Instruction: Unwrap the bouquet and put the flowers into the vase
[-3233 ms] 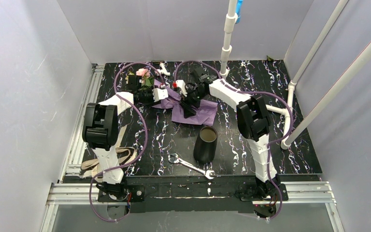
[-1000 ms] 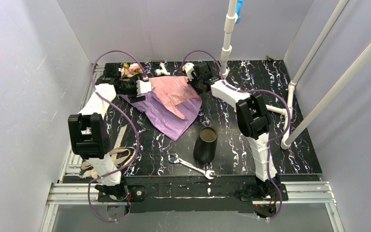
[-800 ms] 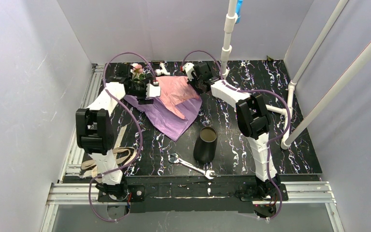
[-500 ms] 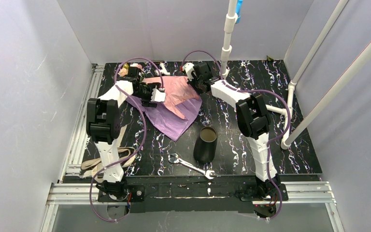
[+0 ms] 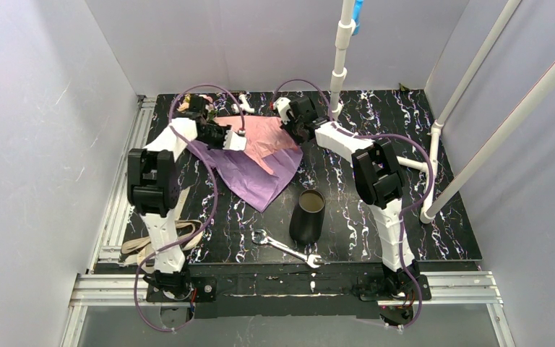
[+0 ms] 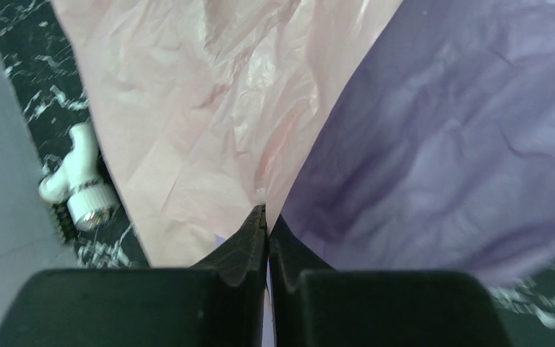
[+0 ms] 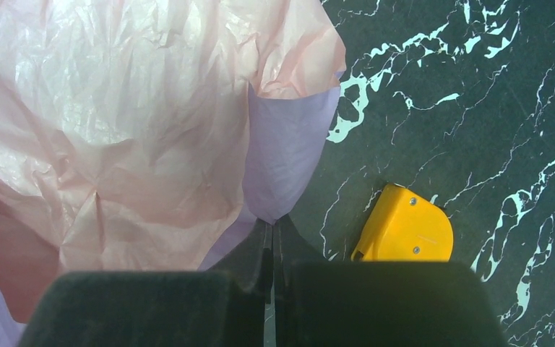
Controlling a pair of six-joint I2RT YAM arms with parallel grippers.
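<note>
Two hands now pinch the paper [image 5: 256,163] behind the vase [image 5: 308,217]: the left hand [image 6: 266,213] has just shut on its edge, and the right hand [image 7: 271,230] holds a purple corner. Unwrapping looks nearly done.

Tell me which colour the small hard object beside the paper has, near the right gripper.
The small object is yellow; the right wrist view shows it best.
</note>
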